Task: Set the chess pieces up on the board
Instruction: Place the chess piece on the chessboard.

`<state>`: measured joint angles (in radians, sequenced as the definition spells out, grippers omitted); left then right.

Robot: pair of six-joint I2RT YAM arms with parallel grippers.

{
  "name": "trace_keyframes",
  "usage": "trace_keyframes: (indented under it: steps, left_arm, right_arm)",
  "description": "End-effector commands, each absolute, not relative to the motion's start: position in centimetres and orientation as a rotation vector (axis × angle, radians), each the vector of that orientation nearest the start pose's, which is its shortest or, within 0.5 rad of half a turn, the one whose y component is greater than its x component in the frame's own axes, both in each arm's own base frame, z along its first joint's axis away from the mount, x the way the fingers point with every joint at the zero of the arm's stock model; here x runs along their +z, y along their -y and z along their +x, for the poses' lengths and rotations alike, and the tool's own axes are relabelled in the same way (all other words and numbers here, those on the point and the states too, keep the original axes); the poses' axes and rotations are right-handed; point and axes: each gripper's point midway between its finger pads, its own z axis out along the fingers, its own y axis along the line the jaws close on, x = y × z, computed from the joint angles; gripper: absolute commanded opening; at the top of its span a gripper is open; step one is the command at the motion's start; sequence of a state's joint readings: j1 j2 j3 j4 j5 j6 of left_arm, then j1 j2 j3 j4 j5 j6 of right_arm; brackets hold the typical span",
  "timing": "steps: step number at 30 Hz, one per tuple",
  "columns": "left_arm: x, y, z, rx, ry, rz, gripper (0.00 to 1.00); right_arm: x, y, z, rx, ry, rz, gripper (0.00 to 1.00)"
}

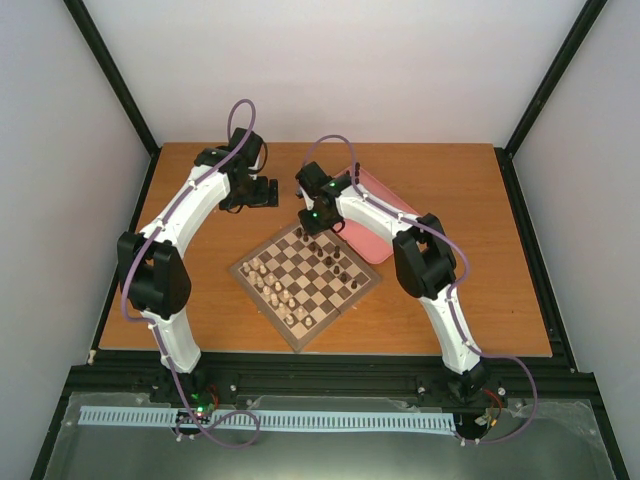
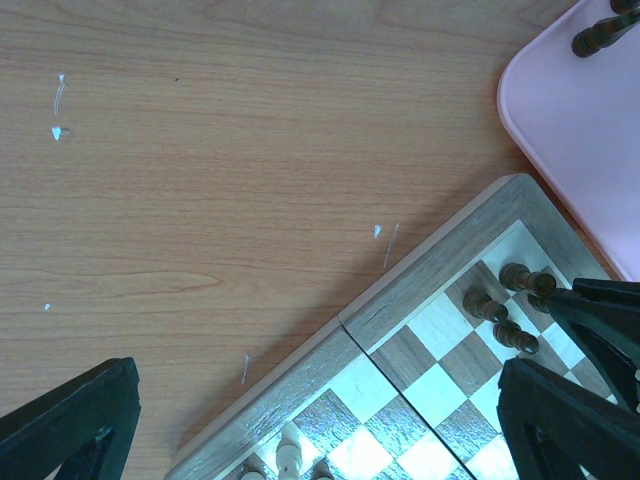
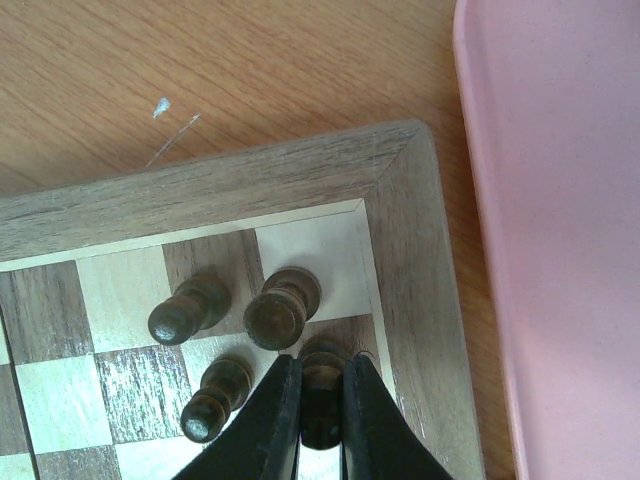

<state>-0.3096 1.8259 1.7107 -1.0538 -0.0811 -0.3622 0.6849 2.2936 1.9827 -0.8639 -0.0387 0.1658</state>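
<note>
Standing upright between the closed fingers of the right gripper [image 3: 322, 365], one dark chess piece [image 3: 322, 400] is held at an edge square of the board [image 3: 405, 300], directly under the fingertips, with three placed pieces [image 3: 280, 310] just ahead and leftward.

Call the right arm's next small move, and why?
Probably open the right gripper to release, then lift clear. It is shut on a dark piece over an edge square near the board corner, beside three dark pieces already standing. Whether its base touches the square I cannot tell.
</note>
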Motion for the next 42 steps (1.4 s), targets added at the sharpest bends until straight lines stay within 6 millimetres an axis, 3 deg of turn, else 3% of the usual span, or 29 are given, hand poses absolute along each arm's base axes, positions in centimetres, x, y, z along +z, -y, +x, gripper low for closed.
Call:
trace_keyframes:
  steps: [1, 12, 14, 16, 18, 25, 31, 36, 42]
  left_arm:
    - [18.7, 11.9, 42.0, -0.099, -2.702, -0.095, 1.0]
    - [18.4, 12.0, 42.0, -0.102, -2.706, -0.096, 1.0]
    - [18.4, 12.0, 42.0, -0.105, -2.705, -0.096, 1.0]
    - [18.5, 12.0, 42.0, -0.106, -2.705, -0.095, 1.0]
    - [18.5, 12.0, 42.0, -0.105, -2.703, -0.095, 1.0]
    - [18.6, 12.0, 42.1, -0.108, -2.701, -0.094, 1.0]
    - [18.7, 12.0, 42.1, -0.104, -2.701, -0.092, 1.0]
    - [18.8, 12.1, 42.1, -0.107, -2.7, -0.093, 1.0]
    - [18.7, 12.2, 42.2, -0.119, -2.7, -0.093, 1.0]
  right_arm:
    - [6.3, -34.9, 41.8, 0.285, -2.696, -0.708, 0.04]
    - [6.5, -34.1, 41.2, 0.26, -2.706, -0.71, 0.14]
    - [6.7, -34.0, 41.2, 0.258, -2.703, -0.709, 0.19]
    - [6.9, -34.0, 41.3, 0.254, -2.697, -0.707, 0.34]
    - [7.1, -34.0, 41.3, 0.26, -2.691, -0.709, 0.39]
    - [8.4, -34.4, 41.6, 0.279, -2.658, -0.718, 0.42]
    - [11.5, -34.1, 41.2, 0.294, -2.61, -0.746, 0.57]
    - [15.3, -33.0, 40.9, 0.297, -2.538, -0.713, 0.63]
    - [17.7, -30.5, 43.4, 0.266, -2.509, -0.607, 0.63]
